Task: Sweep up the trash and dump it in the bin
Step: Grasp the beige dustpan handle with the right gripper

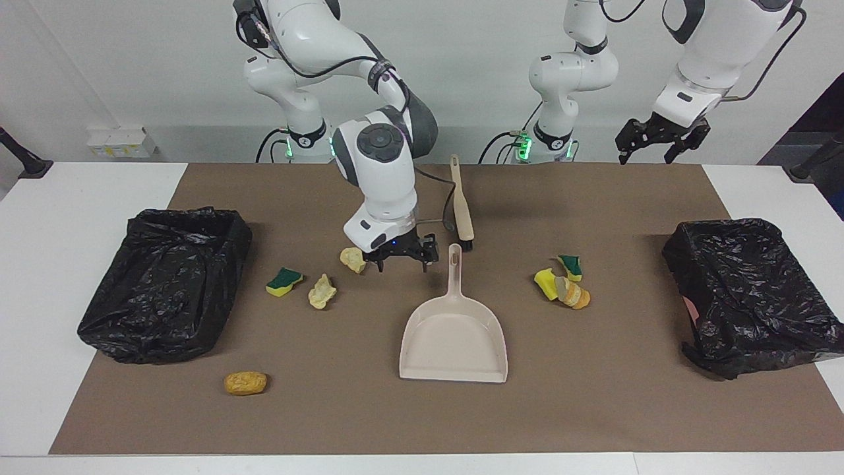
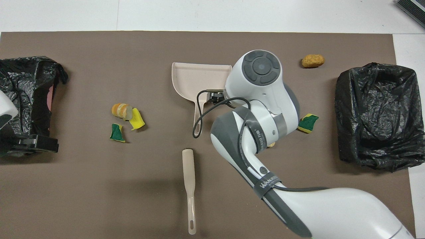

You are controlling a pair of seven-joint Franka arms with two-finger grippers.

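The trash lies in two groups. A green-and-yellow sponge piece [image 1: 284, 281], two pale foam lumps [image 1: 322, 291] [image 1: 354, 259] and an orange-brown lump [image 1: 245, 382] sit toward the right arm's end. A cluster of sponge and foam scraps [image 1: 562, 285] [image 2: 126, 113] sits toward the left arm's end. The beige dustpan [image 1: 453, 336] [image 2: 196, 79] lies mid-mat, its handle pointing at the robots. The brush [image 1: 461, 204] [image 2: 189, 186] lies just nearer to them. My right gripper [image 1: 401, 257] hangs open and low over the mat, between a pale lump and the dustpan handle. My left gripper [image 1: 649, 148] waits open, raised.
One black-bagged bin [image 1: 165, 284] [image 2: 375, 113] stands at the right arm's end of the brown mat, another [image 1: 752, 293] [image 2: 23, 99] at the left arm's end. In the overhead view the right arm covers the pale lumps and part of the dustpan.
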